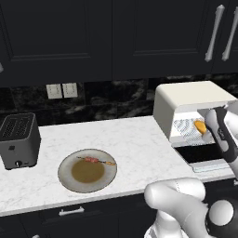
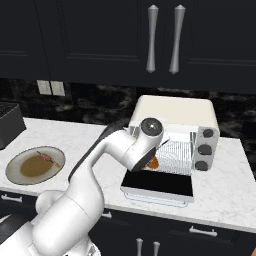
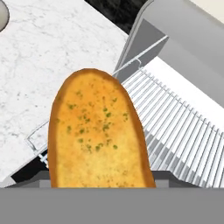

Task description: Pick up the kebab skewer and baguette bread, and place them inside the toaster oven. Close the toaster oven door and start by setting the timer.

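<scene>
- The gripper point(image 1: 207, 126) is at the open front of the toaster oven point(image 1: 186, 100), and its fingers are clamped wide on the baguette bread point(image 3: 98, 135).
- The bread sticks out over the wire rack point(image 3: 183, 131) inside.
- The toaster oven door point(image 2: 159, 185) hangs open and flat.
- The kebab skewer point(image 1: 96, 161) lies on the plate point(image 1: 67, 179), well apart from the oven.

One baguette bread point(image 3: 98, 131), one kebab skewer point(image 1: 96, 161), one plate point(image 1: 67, 179), one toaster oven point(image 2: 175, 112), one toaster point(image 1: 18, 139).
</scene>
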Controlling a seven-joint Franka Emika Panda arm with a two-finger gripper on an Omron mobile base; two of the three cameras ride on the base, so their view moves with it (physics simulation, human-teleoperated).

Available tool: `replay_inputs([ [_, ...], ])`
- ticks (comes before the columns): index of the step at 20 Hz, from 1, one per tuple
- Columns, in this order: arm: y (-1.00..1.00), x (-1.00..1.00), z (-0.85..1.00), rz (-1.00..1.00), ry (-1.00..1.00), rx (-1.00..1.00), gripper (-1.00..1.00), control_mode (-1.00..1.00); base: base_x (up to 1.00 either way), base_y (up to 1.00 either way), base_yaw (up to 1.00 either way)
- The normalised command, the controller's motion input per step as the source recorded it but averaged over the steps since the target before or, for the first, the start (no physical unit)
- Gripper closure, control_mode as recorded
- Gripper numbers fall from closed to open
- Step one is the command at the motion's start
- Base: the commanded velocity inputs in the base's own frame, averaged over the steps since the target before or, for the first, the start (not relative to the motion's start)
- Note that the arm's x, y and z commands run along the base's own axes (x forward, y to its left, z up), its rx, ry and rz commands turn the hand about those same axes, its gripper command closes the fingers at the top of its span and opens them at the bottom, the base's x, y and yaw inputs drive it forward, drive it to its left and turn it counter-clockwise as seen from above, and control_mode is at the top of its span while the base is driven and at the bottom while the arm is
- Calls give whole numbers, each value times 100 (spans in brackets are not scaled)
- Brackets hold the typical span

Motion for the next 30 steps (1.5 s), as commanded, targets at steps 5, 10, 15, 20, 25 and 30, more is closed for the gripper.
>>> replay_inputs([
  [5, 6, 12, -14, 1, 0, -7, 100, -100, 0, 0, 0],
  [10, 11, 14, -23, 0, -6, -2, 100, -100, 0, 0, 0],
  [15, 1, 25, -26, 0, -11, -1, 100, -100, 0, 0, 0],
  [20, -18, 25, 0, 5, 1, 0, 100, -100, 0, 0, 0],
  [25, -10, 14, -1, 6, 0, 0, 100, -100, 0, 0, 0],
  [30, -10, 2, -13, 7, 0, 0, 100, -100, 0, 0, 0],
])
